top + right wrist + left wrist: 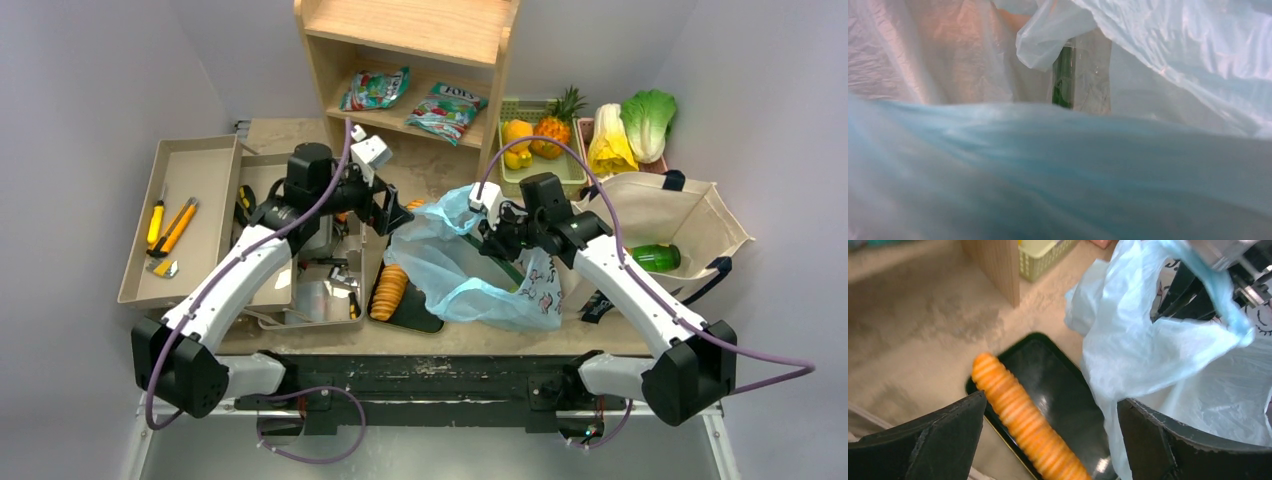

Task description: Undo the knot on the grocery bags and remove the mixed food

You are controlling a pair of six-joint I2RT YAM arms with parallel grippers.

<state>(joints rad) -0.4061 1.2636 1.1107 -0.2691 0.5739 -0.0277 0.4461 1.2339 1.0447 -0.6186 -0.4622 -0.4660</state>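
The light-blue plastic bag (pixel 470 275) with pink prints lies open at the table's middle. It also shows in the left wrist view (pixel 1148 345). My left gripper (pixel 397 212) is open at the bag's left edge. Its right finger (pixel 1168 440) touches the film, and nothing is between the jaws (pixel 1050 440). My right gripper (pixel 495 232) reaches into the bag's mouth, where blue film (pixel 1058 170) covers its fingers. A dark green item (pixel 1063 82) shows inside the bag. The cream tote (pixel 655 210) lies at right with a green bottle (pixel 655 258) in its mouth.
A black tray (pixel 415 310) holds a long, ridged loaf of bread under the bag's left side. Behind stands a wooden shelf (pixel 410 60) with snack packets. A green basket (pixel 565 165) holds a pineapple (pixel 555 125) and yellow produce (pixel 517 140). Cabbages (pixel 630 130) lie beside it. Tool trays (pixel 190 215) stand at left.
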